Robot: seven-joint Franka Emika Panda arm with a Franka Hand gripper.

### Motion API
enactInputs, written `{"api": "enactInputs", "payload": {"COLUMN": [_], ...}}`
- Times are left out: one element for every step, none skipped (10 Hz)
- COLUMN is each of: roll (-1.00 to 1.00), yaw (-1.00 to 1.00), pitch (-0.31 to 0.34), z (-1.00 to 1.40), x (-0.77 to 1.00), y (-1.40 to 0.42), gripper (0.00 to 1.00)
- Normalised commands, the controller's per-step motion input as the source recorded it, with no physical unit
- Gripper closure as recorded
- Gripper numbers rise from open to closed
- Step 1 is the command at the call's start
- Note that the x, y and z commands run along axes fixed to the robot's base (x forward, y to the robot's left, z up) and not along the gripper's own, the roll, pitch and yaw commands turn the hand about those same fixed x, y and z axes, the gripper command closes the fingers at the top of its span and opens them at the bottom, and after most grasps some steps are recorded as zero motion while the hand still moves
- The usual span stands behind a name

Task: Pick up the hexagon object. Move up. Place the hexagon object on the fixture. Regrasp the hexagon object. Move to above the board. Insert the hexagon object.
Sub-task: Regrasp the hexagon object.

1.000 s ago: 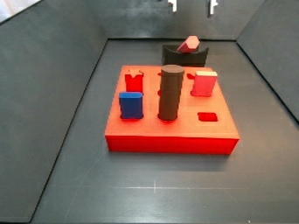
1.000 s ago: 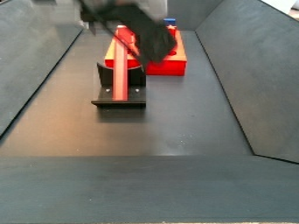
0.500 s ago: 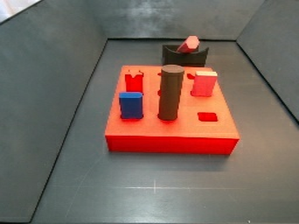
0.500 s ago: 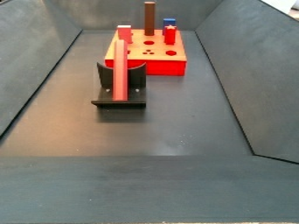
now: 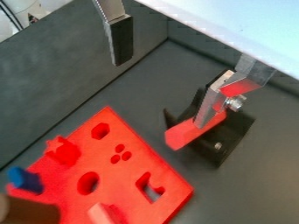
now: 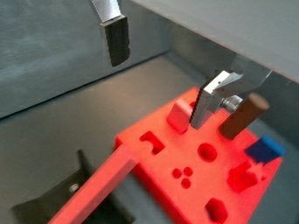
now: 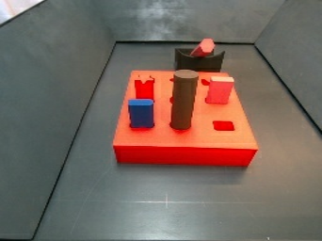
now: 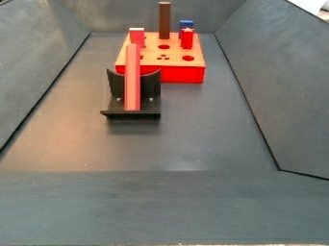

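Gripper (image 5: 170, 66) wide open, empty, above hexagon object (image 5: 187, 133).

Count: one board (image 7: 183, 143), carrying four upright pegs: one blue (image 7: 141, 113), one short red notched (image 7: 143, 88), one dark cylinder (image 7: 184, 100), one pale red block (image 7: 219, 90). One hexagon object (image 8: 131, 79). One fixture (image 8: 133, 109). One claw (image 5: 177, 63), two fingers, above the floor, empty.

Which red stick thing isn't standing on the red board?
The long red hexagon object. It leans on the dark fixture beside the board. The hand is empty above.
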Motion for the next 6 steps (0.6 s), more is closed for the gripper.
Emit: {"api": "enactInputs", "payload": {"roll": [1.0, 1.0, 1.0, 1.0, 1.0, 1.0], "yaw": [0.01, 0.01, 0.01, 0.01, 0.01, 0.02], "pitch": [-0.002, -0.005, -0.008, -0.007, -0.001, 0.005], "z": [0.01, 0.0, 0.0, 0.0, 0.0, 0.01], "x": [-0.01, 0.0, 0.0, 0.0, 0.0, 0.01], "y": [-0.02, -0.02, -0.02, -0.02, -0.02, -0.02], "gripper": [0.0, 0.0, 0.0, 0.0, 0.0, 0.0]}}
